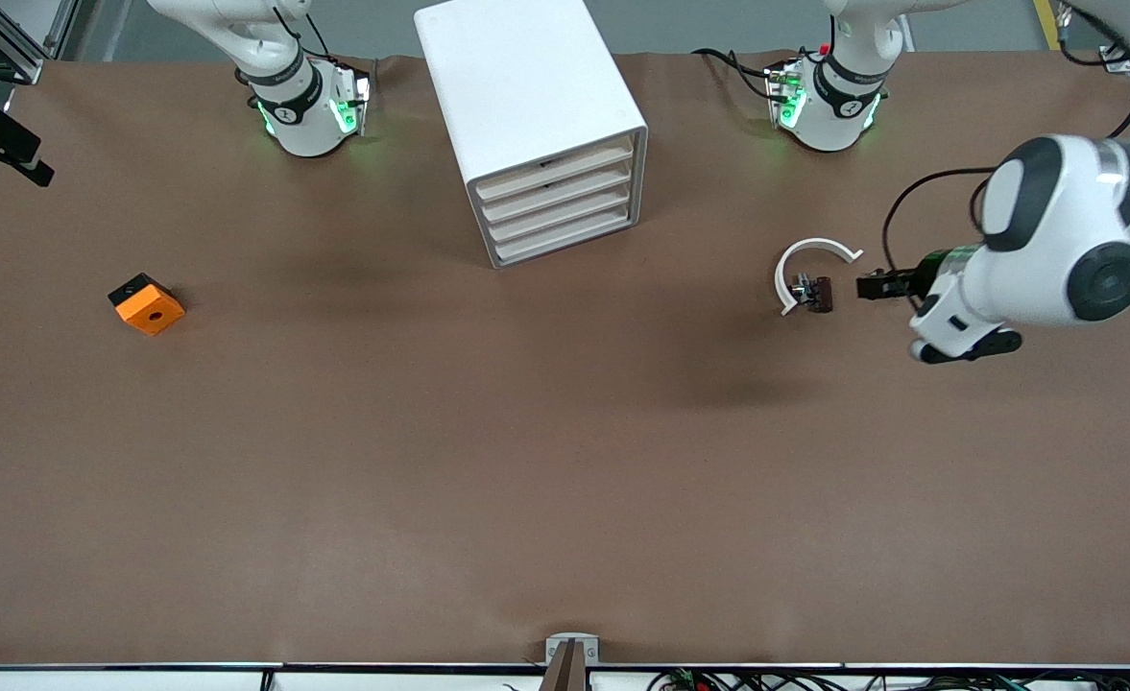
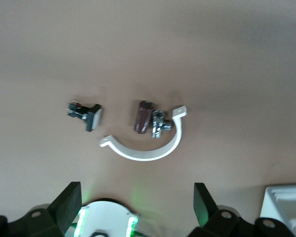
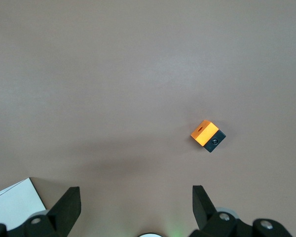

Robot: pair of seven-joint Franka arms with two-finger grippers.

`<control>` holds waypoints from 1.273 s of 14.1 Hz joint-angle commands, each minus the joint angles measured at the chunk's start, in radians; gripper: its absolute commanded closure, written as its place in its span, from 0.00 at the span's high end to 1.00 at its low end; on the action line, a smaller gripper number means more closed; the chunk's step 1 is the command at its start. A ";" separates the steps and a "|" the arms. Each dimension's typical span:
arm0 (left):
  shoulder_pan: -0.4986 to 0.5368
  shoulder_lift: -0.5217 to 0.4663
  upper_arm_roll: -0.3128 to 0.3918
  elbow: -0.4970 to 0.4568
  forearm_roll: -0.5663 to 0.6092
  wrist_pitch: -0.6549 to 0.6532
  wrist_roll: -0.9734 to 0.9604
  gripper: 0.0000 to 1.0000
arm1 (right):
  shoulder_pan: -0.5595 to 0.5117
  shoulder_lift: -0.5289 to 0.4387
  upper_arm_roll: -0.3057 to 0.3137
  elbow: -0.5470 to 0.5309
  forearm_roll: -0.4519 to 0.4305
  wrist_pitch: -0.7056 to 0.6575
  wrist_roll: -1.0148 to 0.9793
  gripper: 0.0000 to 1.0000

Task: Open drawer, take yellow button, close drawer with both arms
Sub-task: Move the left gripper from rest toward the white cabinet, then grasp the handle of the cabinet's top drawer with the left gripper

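The left tool [image 2: 136,207], wide open and empty, hangs over the bench's [image 1: 526,461] left-arm end near a white curved strip [image 1: 807,266] and small dark parts [image 1: 813,292]. The right tool [image 3: 135,207], equally wide and empty, is over bare bench. The white box cabinet [image 1: 526,115] sits mid-bench, its four cream-fronted drawers [image 1: 557,204] closed. An orange square block [image 1: 147,304] lies toward the right-arm end.

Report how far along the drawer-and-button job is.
Nothing looks done: all four drawers of the white cabinet sit shut, and the orange button block is on the table. Nothing is in hand: the left gripper is open over the table by the white curved strip and small dark parts; the right gripper is open above the table, orange block ahead. Opening, taking and closing all remain.
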 commanded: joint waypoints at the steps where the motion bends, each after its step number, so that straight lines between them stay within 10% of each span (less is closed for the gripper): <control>1: -0.051 0.028 -0.006 0.027 -0.003 0.003 -0.186 1.00 | 0.008 -0.025 0.001 -0.017 -0.001 0.003 0.019 1.00; 11: -0.158 0.285 -0.136 0.289 -0.059 -0.213 -0.913 1.00 | 0.006 -0.025 0.001 -0.017 -0.001 0.003 0.017 1.00; 18: -0.160 0.404 -0.228 0.298 -0.251 -0.265 -1.359 1.00 | 0.005 -0.023 -0.001 -0.017 -0.001 0.005 0.017 1.00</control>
